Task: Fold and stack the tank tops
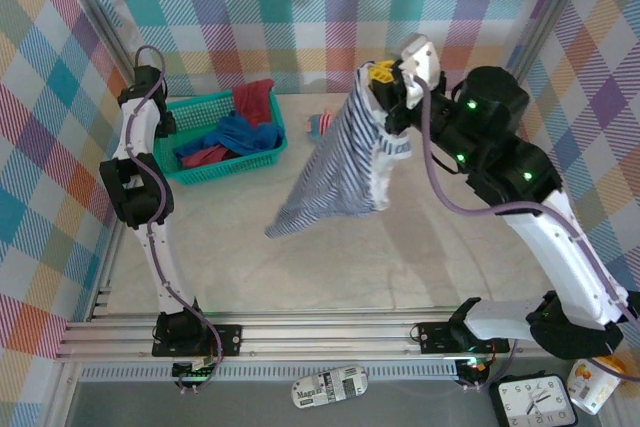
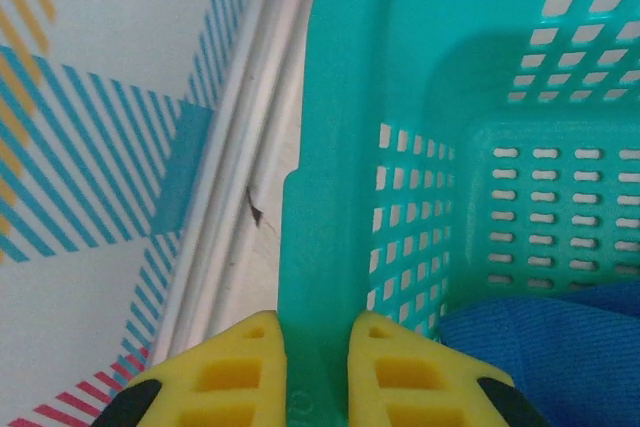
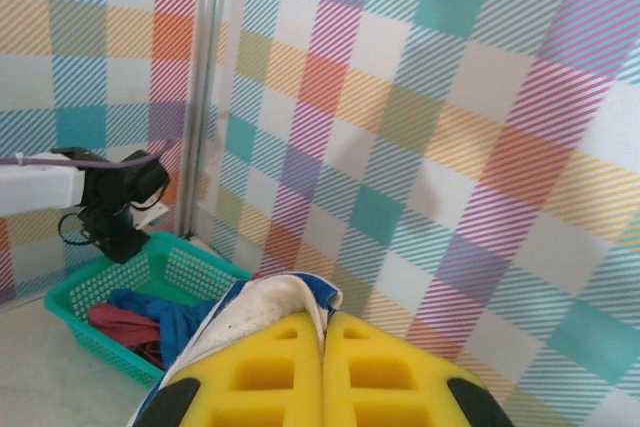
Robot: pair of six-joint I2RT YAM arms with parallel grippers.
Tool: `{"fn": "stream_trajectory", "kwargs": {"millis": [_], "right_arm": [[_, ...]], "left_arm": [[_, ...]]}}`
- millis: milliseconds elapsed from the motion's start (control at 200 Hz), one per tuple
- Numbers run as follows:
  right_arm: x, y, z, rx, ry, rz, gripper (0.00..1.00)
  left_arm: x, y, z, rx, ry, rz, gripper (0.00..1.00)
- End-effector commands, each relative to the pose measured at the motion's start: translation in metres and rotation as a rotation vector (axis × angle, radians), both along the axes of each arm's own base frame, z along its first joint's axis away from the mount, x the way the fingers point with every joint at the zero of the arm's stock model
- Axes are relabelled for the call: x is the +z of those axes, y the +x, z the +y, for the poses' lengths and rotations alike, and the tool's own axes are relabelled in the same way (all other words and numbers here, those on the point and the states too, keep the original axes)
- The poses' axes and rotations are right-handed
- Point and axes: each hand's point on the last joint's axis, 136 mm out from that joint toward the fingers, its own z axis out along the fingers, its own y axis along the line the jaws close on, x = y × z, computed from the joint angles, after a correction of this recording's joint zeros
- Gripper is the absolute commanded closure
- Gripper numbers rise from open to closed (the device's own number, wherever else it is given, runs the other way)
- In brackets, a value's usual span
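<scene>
My right gripper (image 1: pixel 384 74) is raised high over the table and shut on the neck edge of the navy-and-white striped tank top (image 1: pixel 335 167), which hangs down in a long drape. In the right wrist view the fingers (image 3: pixel 270 377) pinch its white, blue-trimmed hem (image 3: pixel 270 299). The bright blue tank top (image 1: pixel 240 135) and the dark red one (image 1: pixel 256 99) lie crumpled in the teal basket (image 1: pixel 240 163). My left gripper (image 2: pixel 318 347) is shut on the basket's left rim (image 2: pixel 320 247), with the blue top (image 2: pixel 560 347) just inside.
A small doll (image 1: pixel 320 125) lies on the table behind the hanging top. Plaid walls and aluminium posts (image 3: pixel 208 87) enclose the cream table (image 1: pixel 400 267). A clock (image 1: pixel 535 402) and a remote (image 1: pixel 330 385) sit below the front rail.
</scene>
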Motion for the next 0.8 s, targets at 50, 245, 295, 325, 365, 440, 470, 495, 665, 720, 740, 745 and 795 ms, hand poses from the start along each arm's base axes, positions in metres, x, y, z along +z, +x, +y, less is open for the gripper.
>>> {"fn": "stream_trajectory", "kwargs": {"millis": [50,245,295,325,365,440,470,495,665,720,740,745,795], "right_arm": [[0.005,-0.005,-0.017,-0.045,-0.024,0.0,1.0],[-0.072,0.015,-0.003,0.001,-0.011,0.235,1.0],[-0.089,0.019,-0.002,0.001,-0.001,0.28,1.0],[-0.1,0.023,0.0,0.001,0.005,0.307,1.0],[-0.115,0.028,0.0,-0.002,0.02,0.352,1.0],[-0.142,0.035,0.003,0.002,0.047,0.43,1.0],[-0.154,0.038,0.005,0.005,0.05,0.461,1.0],[-0.163,0.041,0.007,0.009,0.053,0.485,1.0],[-0.213,0.057,0.015,0.03,0.078,0.619,1.0],[-0.227,0.063,0.016,0.025,0.077,0.649,1.0],[-0.231,0.064,0.016,0.025,0.077,0.662,1.0],[-0.233,0.065,0.016,0.024,0.076,0.667,1.0],[-0.244,0.068,0.017,0.034,0.079,0.707,1.0]], "left_arm": [[-0.002,-0.005,0.023,0.057,0.059,0.031,0.81],[0.008,0.003,0.025,0.056,0.08,0.004,0.65],[0.015,0.003,0.023,0.057,0.072,-0.012,0.59],[0.019,0.003,0.022,0.06,0.067,-0.023,0.53],[0.024,0.003,0.019,0.058,0.056,-0.034,0.49],[0.042,-0.001,0.015,0.06,0.043,-0.061,0.41],[0.049,-0.005,0.015,0.064,0.042,-0.069,0.36],[0.057,-0.007,0.013,0.066,0.037,-0.078,0.31],[0.098,-0.036,-0.022,0.07,-0.133,-0.138,0.15],[0.1,-0.047,-0.046,0.047,-0.253,-0.14,0.11],[0.1,-0.052,-0.056,0.037,-0.285,-0.137,0.11],[0.1,-0.053,-0.058,0.035,-0.293,-0.136,0.11],[0.099,-0.065,-0.084,0.01,-0.386,-0.13,0.11]]}}
